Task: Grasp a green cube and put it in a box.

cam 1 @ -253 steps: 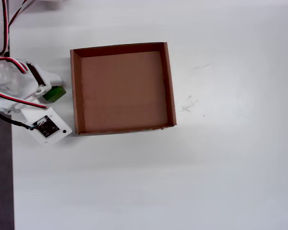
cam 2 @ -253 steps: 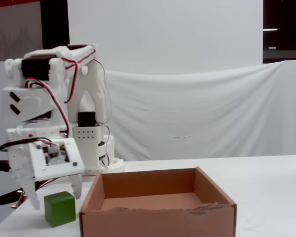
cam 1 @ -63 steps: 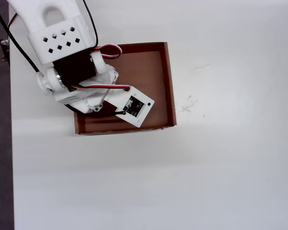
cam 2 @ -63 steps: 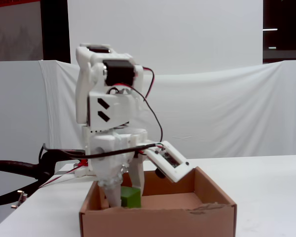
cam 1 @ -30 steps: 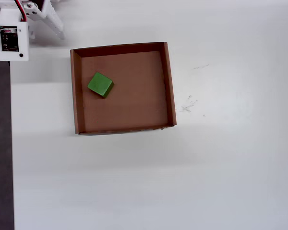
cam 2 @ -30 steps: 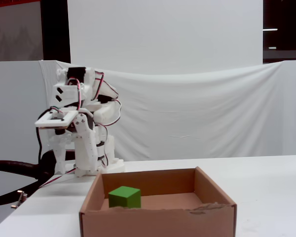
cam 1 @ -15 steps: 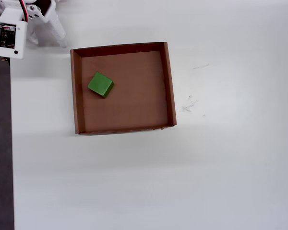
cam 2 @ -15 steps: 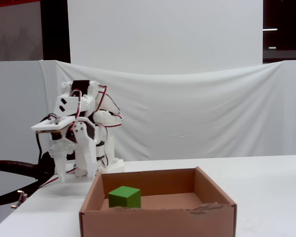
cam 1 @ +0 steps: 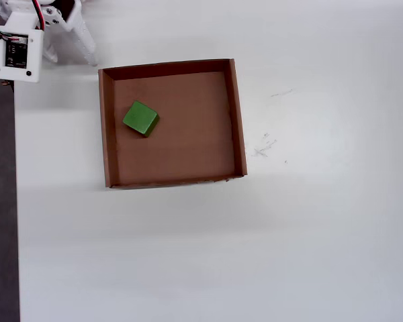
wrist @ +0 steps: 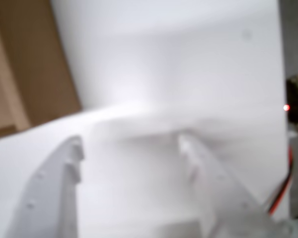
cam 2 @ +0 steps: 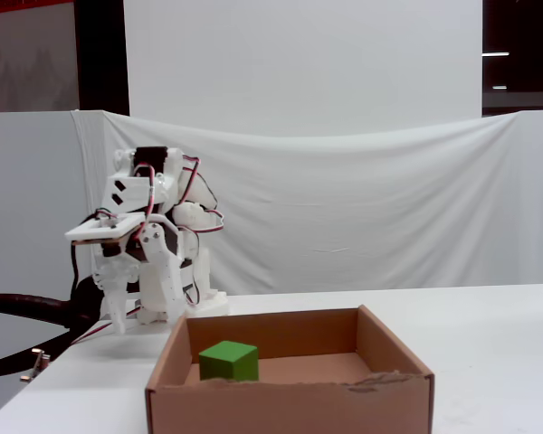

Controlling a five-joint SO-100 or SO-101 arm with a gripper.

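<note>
The box (cam 1: 236, 114) is sitting on the white counter (cam 1: 255, 255) with bare surface lying wide to its right and below it in the overhead view. The green cube (cam 1: 140, 118) is resting inside, near the box's left wall. The fingers (wrist: 131, 144) are hanging spread apart and empty over bare counter, outside the box's upper-left corner, well apart from the cube.

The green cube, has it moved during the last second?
No. In the overhead view the green cube lies at the same spot near the box's left wall.
</note>
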